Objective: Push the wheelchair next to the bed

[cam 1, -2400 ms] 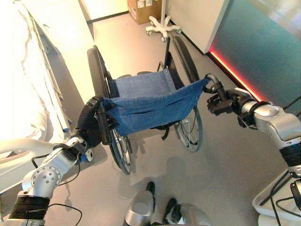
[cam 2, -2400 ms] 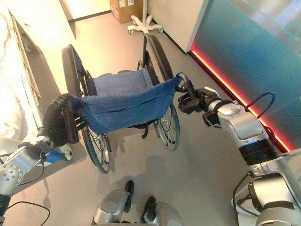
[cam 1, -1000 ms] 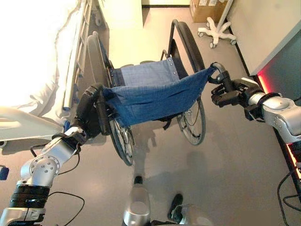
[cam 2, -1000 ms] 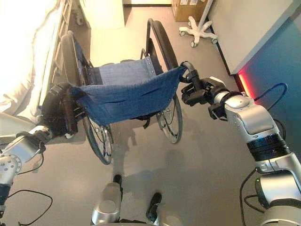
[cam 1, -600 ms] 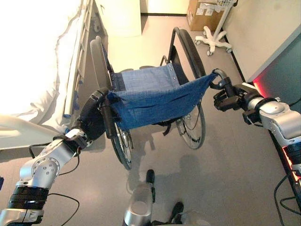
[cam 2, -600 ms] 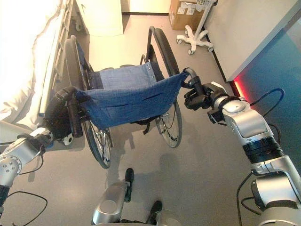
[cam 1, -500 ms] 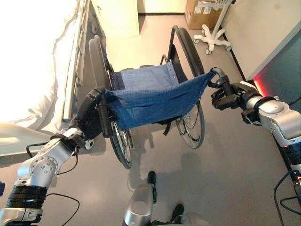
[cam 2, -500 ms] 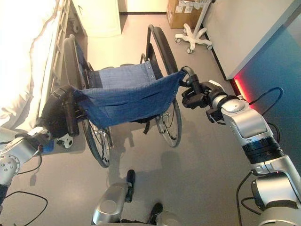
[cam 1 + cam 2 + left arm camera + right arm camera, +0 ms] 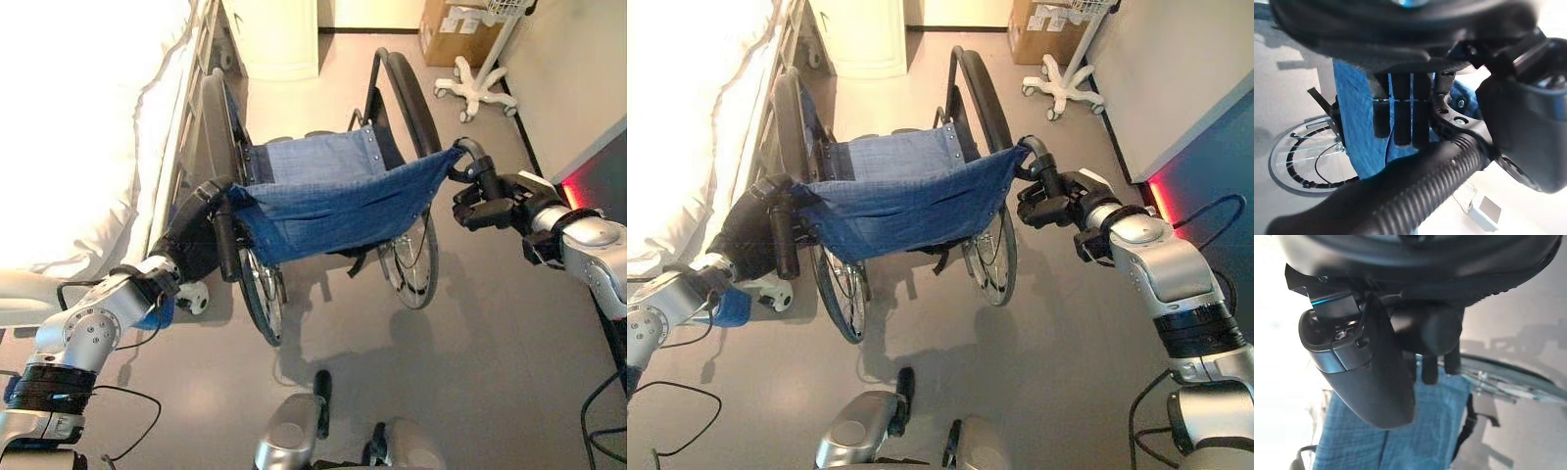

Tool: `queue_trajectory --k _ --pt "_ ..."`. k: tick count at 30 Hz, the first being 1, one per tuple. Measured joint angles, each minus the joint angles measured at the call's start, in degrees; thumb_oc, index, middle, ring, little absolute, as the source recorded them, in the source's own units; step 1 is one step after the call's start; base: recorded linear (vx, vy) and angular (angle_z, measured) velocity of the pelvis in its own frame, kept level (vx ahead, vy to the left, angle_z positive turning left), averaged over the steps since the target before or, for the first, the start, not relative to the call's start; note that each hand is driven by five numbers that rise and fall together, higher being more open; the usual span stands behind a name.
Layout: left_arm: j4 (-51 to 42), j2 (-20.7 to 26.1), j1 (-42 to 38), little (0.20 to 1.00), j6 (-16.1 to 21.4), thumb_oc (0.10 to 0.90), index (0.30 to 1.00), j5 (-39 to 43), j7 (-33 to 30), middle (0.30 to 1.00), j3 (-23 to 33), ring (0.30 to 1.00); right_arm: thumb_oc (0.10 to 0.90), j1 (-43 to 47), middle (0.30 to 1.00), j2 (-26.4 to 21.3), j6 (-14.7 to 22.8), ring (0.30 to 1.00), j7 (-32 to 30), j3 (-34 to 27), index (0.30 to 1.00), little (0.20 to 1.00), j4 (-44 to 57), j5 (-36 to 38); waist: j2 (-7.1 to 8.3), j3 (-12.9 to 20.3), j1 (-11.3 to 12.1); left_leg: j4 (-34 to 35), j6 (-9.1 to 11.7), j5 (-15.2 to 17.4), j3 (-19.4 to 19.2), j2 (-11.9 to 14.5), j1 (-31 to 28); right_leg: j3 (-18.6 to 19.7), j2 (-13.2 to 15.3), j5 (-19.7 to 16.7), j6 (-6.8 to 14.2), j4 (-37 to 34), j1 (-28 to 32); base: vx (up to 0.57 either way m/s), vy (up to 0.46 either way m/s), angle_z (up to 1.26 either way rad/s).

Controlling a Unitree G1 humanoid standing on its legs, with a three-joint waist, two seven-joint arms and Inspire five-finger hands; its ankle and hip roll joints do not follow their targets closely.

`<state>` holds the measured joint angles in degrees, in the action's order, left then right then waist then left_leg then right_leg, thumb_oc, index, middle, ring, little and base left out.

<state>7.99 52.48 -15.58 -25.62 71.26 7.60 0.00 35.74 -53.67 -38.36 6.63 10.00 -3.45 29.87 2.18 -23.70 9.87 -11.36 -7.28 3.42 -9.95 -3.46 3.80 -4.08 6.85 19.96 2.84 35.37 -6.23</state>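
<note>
In the left eye view the wheelchair (image 9: pixel 323 211) stood on the floor (image 9: pixel 470 333) just beside the bed (image 9: pixel 88 147), its left wheel close to the bed's side rail. The left hand (image 9: pixel 191 245) was clenched round the left push handle (image 9: pixel 223 240), and the right hand (image 9: pixel 490 201) gripped the right push handle (image 9: pixel 470 162).

The right eye view showed the same hold, the blue cloth back (image 9: pixel 906 201) slung slack between the two handles.

In the left wrist view the fingers (image 9: pixel 1400 122) curled over the ribbed handle grip, with blue cloth and a spoked wheel past them.

In the right wrist view the thumb (image 9: pixel 1366 367) and curled fingers closed downward above blue cloth; the handle's rounded end showed between them.

The frame looked stiff and fairly heavy but free-rolling, so it likely steers by uneven pushing. The soft cloth offers no purchase, and the handles are the right place to hold.
</note>
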Motion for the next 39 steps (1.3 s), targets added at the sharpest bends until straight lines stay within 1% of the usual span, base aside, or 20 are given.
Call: queue_trajectory --k 3,4,5,7,12,13,14,15,17,24,25,26,27,28,29,30,32,33,35,39 --pt "0.0 -0.19 -0.01 0.3 0.73 0.4 0.3 0.87 -0.87 0.3 -0.25 0.3 0.4 0.22 0.3 0.01 0.05 0.3 0.05 0.0 0.3 0.3 0.17 -0.01 -0.64 -0.37 -2.57 0.02 0.08 0.09 2.8 0.36 0.04 0.86 0.16 -0.79 0.45 -8.69 -4.24 0.21 -0.015 0.64" --pt "0.0 -0.1 -0.06 0.3 1.03 0.4 0.3 1.12 -1.22 0.3 -0.5 0.3 0.4 0.35 0.3 -0.09 0.02 0.3 0.06 0.05 0.3 0.3 0.16 0.0 -0.68 -0.4 -3.86 0.24 1.19 -0.11 3.59 0.02 -0.1 0.3 0.81 -4.88 2.65 -14.01 -5.42 0.27 -0.074 0.94" --pt "0.0 -0.08 -0.03 0.3 1.03 0.4 0.3 1.25 -1.88 0.3 -1.32 0.3 0.4 -0.14 0.3 -0.09 -0.02 0.3 0.06 0.3 0.3 0.3 0.02 0.02 0.16 -0.43 -5.31 0.35 1.8 0.21 4.35 -0.89 -1.29 0.3 2.07 -12.81 3.56 -17.83 -4.72 0.31 -0.089 0.87" --pt "-0.04 -0.43 0.22 0.3 1.03 0.4 0.3 1.56 -2.64 0.3 -2.18 0.3 0.4 -0.01 0.3 -0.22 -0.02 0.3 0.07 1.0 0.3 0.3 -0.54 -0.01 0.14 -0.54 -5.65 -0.2 2.85 1.86 5.9 -0.93 -2.43 -0.04 2.08 -16.5 4.37 -18.81 -3.37 0.32 -0.074 0.38" --pt "-0.2 0.1 0.24 0.3 1.03 0.4 0.3 1.59 -2.43 0.3 -1.87 0.3 0.4 1.13 0.3 -0.27 -0.17 0.3 0.06 1.43 0.3 0.3 -1.04 0.21 0.0 -0.54 -4.37 -1.53 5.4 3.36 6.45 1.01 -2.79 -3.21 0.53 -13.7 2.08 -16.12 -2.55 0.42 -0.085 0.1" --pt "-0.21 0.18 0.24 0.3 1.03 0.4 0.3 1.57 -2.55 0.3 -1.79 0.3 0.4 0.85 0.3 -0.2 -0.17 0.3 0.07 1.61 0.3 0.3 -1.23 0.4 0.05 -0.53 -4.5 -3.38 7.23 4.38 6.83 1.93 -2.63 -4.2 -0.75 -12.2 0.18 -14.48 -2.24 0.32 -0.096 0.43" --pt "-0.21 0.23 0.25 0.3 1.04 0.4 0.3 1.58 -2.71 0.3 -1.49 0.3 0.4 0.68 0.3 -0.46 -0.22 0.3 0.39 1.81 0.3 0.3 -1.36 1.62 0.56 -0.42 -4.67 -9.45 11.15 6.44 6.11 2.67 -0.11 -5.35 -1.15 -10.56 -1.05 -15.15 -1.6 0.21 -0.072 0.43" --pt "-0.21 0.14 0.24 0.3 1.1 0.4 0.3 1.61 -2.74 0.3 -1.42 0.3 0.4 0.64 0.3 -0.58 -0.21 0.3 0.39 1.8 0.3 0.3 -1.38 2.12 0.6 -0.42 -4.78 -13.36 12.15 6.09 6.12 2.84 2.1 -5.91 -1.58 -9.7 -1.45 -14.8 -1.42 0.21 -0.042 0.36" --pt "-0.22 -0.02 0.23 0.3 1.44 0.4 0.3 1.66 -2.93 0.3 -1.32 0.3 0.4 1.24 0.3 -1.32 -0.15 0.3 0.57 1.77 0.3 0.3 -0.89 2.2 1.36 -0.43 -4.68 -27.19 17.56 2.15 5.75 2.54 9.88 -5.35 -0.34 -8.28 -2.47 -12.73 -2.55 0.22 0.018 0.13" --pt "-0.55 -0.2 0.67 0.3 1.43 0.4 0.3 1.53 -3.02 0.3 -1.86 0.3 0.4 1.37 0.3 -1.21 -0.18 0.3 0.8 2.23 0.3 0.3 -2.01 2.55 1.06 -0.53 -3.95 -33.77 16.59 0.53 6.89 3.53 11.25 1.47 -3.13 -7.38 -0.55 -14.84 1.58 0.33 0.165 0.08" --pt "-0.83 -0.16 1.41 0.3 1.61 0.4 0.3 1.51 -2.73 0.3 -1.84 0.3 0.4 1.09 0.3 -0.3 -0.44 0.3 0.47 2.41 0.3 0.3 -2.38 2.36 1.33 -0.5 -3.63 -30.26 12.77 3.7 6.27 4.16 11.15 3.8 -3.69 -8.56 -0.53 -17.69 3.76 0.45 0.324 0.04" --pt "-1.18 -0.1 1.53 0.3 1.63 0.4 0.3 1.38 -2.62 0.3 -1.86 0.3 0.4 0.83 0.3 -0.35 -0.6 0.3 0.47 2.4 0.3 0.3 -2.42 2.25 1.5 -0.49 -3.42 -24.73 11.8 4.28 6.36 4.28 10.15 5.16 -3.89 -8.54 -0.9 -19.26 4.49 0.47 0.321 0.08" --pt "-2.45 0.0 1.69 0.3 1.84 0.4 0.3 1.02 -2.28 0.3 -1.87 0.3 0.4 0.45 0.3 -0.73 -0.61 0.3 0.47 1.72 0.3 0.3 -2.46 2.06 1.68 -0.51 -3.94 -10.62 11.93 3.7 7.01 5.02 8.28 7.43 -4.08 -9.23 -0.51 -22.23 5.79 0.42 0.287 0.11" --pt "-3.05 -0.11 1.98 0.3 2.02 0.4 0.3 0.73 -2.27 0.3 -1.87 0.3 0.4 0.36 0.3 -0.78 -0.61 0.3 0.45 1.48 0.3 0.3 -2.6 1.9 1.55 -0.55 -4.09 -4.67 12.82 3.12 7.48 5.93 7.66 8.64 -4.22 -9.39 -0.25 -23.11 6.82 0.47 0.318 0.01" --pt "-4.31 -0.45 2.85 0.3 2.14 0.4 0.3 0.33 -2.45 0.3 -1.88 0.3 0.4 -0.09 0.3 -1.29 -0.57 0.3 0.3 1.15 0.3 0.3 -2.43 1.75 0.82 -0.67 -4.35 6.51 13.32 -2.16 8.85 8.29 4.51 10.39 -4.33 -9.54 0.5 -24.5 8.42 0.54 0.401 -0.29" --pt "-5.93 -0.72 4.45 0.3 2.32 0.4 0.3 0.32 -2.42 0.3 -1.88 0.3 0.4 -1.39 0.3 -1.8 -0.54 0.3 0.31 0.03 0.3 0.3 -1.55 1.45 -1.02 -0.65 -4.24 12.85 13.61 -4.55 9.51 11.57 1.6 12.76 -4.81 -8.83 1.9 -25.31 10.3 0.44 0.332 -0.48" --pt "-7.78 -1.55 6.01 0.3 2.45 0.4 0.3 0.25 -1.91 0.3 -1.68 0.3 0.4 -4.97 0.3 -2.16 0.17 0.3 0.3 -3.83 0.3 0.3 0.28 1.09 -2.46 -0.75 -4.07 13.89 13.14 -10.61 6.24 12.66 -0.43 13.67 -3.75 -6.71 2.8 -24.13 10.64 0.33 0.301 -0.6" --pt "-8.38 -1.94 6.59 0.3 2.56 0.4 0.3 -0.29 -2.1 0.3 -1.36 0.3 0.4 -5.56 0.3 -2.11 0.1 0.3 0.31 -4.29 0.3 0.3 1.34 0.05 -2.41 -0.77 -2.45 11.18 12.02 -11.89 3.0 11.87 -0.87 10.82 -1.75 -6.64 2.56 -23.03 9.86 0.29 0.283 -0.81" --pt "-7.7 -1.9 6.78 0.3 2.52 0.4 0.3 -1.32 -2.54 0.3 -1.36 0.3 0.4 -6.22 0.3 -1.68 0.12 0.3 0.35 -4.36 0.3 0.3 2.29 -0.03 -2.11 -0.82 -1.73 9.8 9.82 -10.1 0.1 9.9 -2.49 4.84 1.57 -7.39 3.07 -21.45 10.09 0.34 0.329 -0.75" --pt "-5.57 -1.35 6.46 0.3 2.43 0.4 0.3 -0.94 -2.51 0.3 -0.92 0.3 0.4 -9.76 0.3 0.49 0.42 0.3 0.33 -6.67 0.3 0.3 5.47 0.3 -1.69 -0.75 -2.58 2.66 8.3 -4.35 0.3 7.66 -2.52 1.55 4.71 -10.4 7.07 -21.71 12.41 0.31 0.342 -0.23"
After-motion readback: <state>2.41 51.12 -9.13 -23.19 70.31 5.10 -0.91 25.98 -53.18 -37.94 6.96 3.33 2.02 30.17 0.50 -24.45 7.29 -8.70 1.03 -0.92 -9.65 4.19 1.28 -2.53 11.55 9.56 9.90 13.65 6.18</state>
